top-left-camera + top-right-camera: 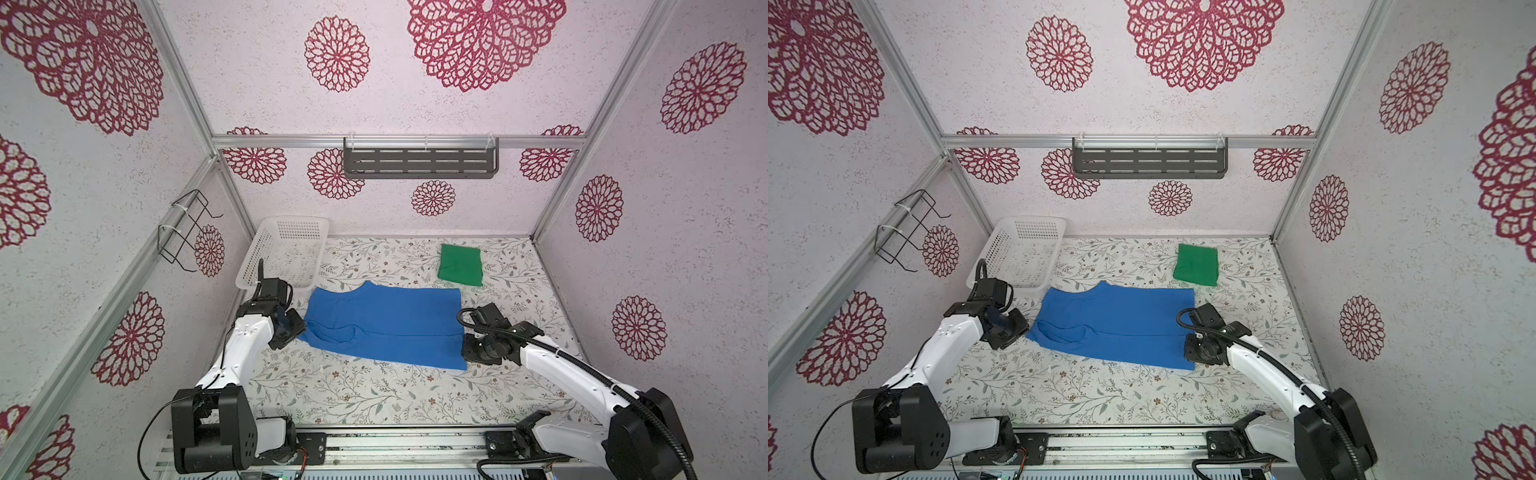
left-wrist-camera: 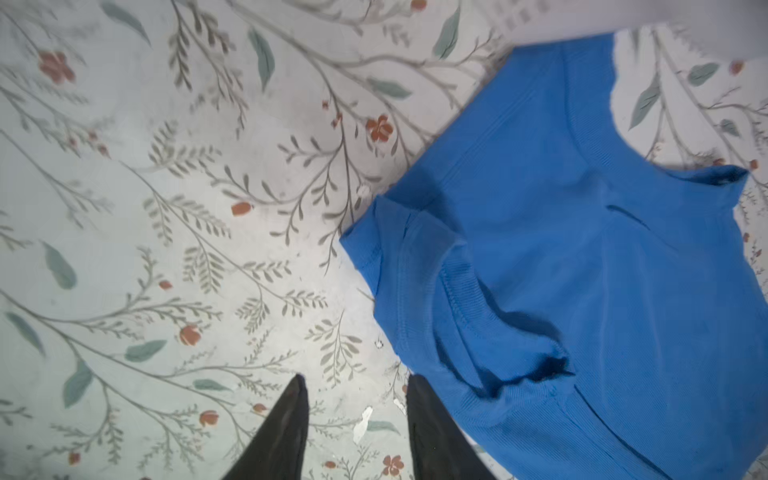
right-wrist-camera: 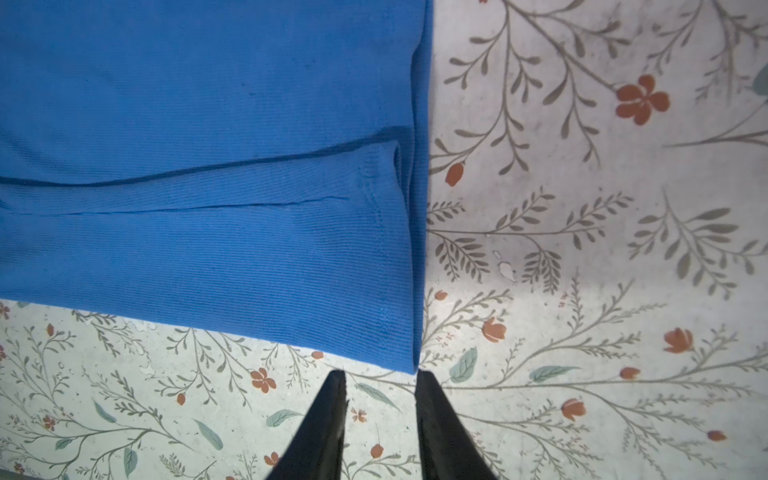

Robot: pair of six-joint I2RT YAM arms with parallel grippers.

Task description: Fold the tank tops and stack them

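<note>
Both top views show a royal blue ribbed fabric tank top (image 1: 386, 324) spread across the middle of the floral-patterned bench (image 1: 353, 395), strap end toward the left arm, hem toward the right arm, its near long edge folded over onto itself. A bright green fabric tank top (image 1: 460, 265), folded into a small rectangle, lies apart from it toward the far right. A white perforated plastic basket (image 1: 291, 220) stands in the far left corner. The left end effector (image 1: 296, 332) sits just beside the blue top's strap end, the right end effector (image 1: 471, 353) just beside the hem's near corner

Left wrist view: the two black fingers (image 2: 286, 432) stand apart with only bare bench between them, gripping nothing; one lies right at the blue top's edge, and I cannot tell whether it touches

Right wrist view: the fingers (image 3: 328, 424) stand apart and empty, bare bench in the gap, tips just short of the hem corner
</note>
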